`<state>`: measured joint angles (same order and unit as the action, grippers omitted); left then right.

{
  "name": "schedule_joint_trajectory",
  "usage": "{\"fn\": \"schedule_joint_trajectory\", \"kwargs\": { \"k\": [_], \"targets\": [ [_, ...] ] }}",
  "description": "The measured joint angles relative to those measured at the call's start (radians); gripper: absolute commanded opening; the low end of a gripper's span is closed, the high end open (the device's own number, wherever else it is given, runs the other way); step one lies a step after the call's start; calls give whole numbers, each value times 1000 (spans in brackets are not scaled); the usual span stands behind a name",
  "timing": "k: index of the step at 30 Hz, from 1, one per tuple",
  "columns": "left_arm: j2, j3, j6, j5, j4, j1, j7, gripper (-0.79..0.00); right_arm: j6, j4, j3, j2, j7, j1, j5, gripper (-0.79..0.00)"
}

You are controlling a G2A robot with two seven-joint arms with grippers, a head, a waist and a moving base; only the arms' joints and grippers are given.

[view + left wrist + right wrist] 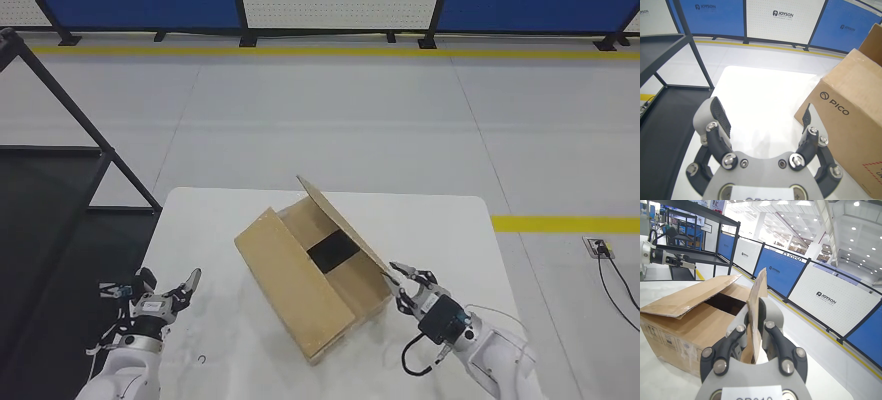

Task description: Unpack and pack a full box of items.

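Claws first: R claw [755, 311] is slightly open and opening around the raised flap [758, 289] of the cardboard box [300, 285], w/ the flap's edge loosely between both fingers at the box's near right corner. L claw [762, 107] hangs released, fingers spread wide w/ nothing between them. It sits over the table [215, 215] at its near left part, apart from the box.

Box sits mid-table, turned at an angle to the edges. The raised flap stands steeply on the right side. The other flap [696, 296] lies almost flat over the top, approx. closed but a bit lifted. Between them is a dark opening [330, 252]; can't tell what's inside.

Left of the table stands a black shelf rack [668, 56]. Farther back, a yellow floor line [560, 224], then blue and white partition panels [340, 12].
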<state>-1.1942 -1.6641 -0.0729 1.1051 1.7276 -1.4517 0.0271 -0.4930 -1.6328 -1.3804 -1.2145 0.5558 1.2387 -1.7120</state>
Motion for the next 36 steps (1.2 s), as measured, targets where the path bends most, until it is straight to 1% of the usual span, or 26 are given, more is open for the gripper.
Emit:
{"fn": "schedule_joint_trajectory", "kwargs": {
  "k": [5, 7, 12, 15, 24, 27, 31, 34, 36],
  "targets": [
    [3, -5, -19, 11, -32, 51, 8, 0, 42, -59, -48, 7, 19, 56, 29, 0],
    [3, 6, -33, 47, -54, 81, -24, 0, 52, -88, -74, 10, 33, 87, 48, 0],
    [2, 67, -65, 146, -161, 162, -91, 0, 57, -138, -124, 19, 64, 162, 67, 0],
    [0, 89, -78, 151, -208, 197, -110, 0, 55, -156, -140, 23, 62, 199, 58, 0],
    [0, 91, -74, 148, -214, 202, -102, 0, 57, -159, -135, 23, 49, 201, 57, 0],
    [-3, 108, -86, 132, -247, 244, -85, 0, 55, -155, -126, 23, 32, 195, 61, 0],
    [-6, 132, -89, 140, -303, 302, -95, 0, 46, -144, -127, 26, 38, 197, 64, 0],
    [-8, 157, -98, 171, -378, 361, -106, 0, 45, -140, -137, 30, 47, 213, 57, 0],
    [-10, 173, -113, 159, -438, 402, -128, 0, 49, -134, -145, 32, 51, 229, 59, 0]
  ]
}}
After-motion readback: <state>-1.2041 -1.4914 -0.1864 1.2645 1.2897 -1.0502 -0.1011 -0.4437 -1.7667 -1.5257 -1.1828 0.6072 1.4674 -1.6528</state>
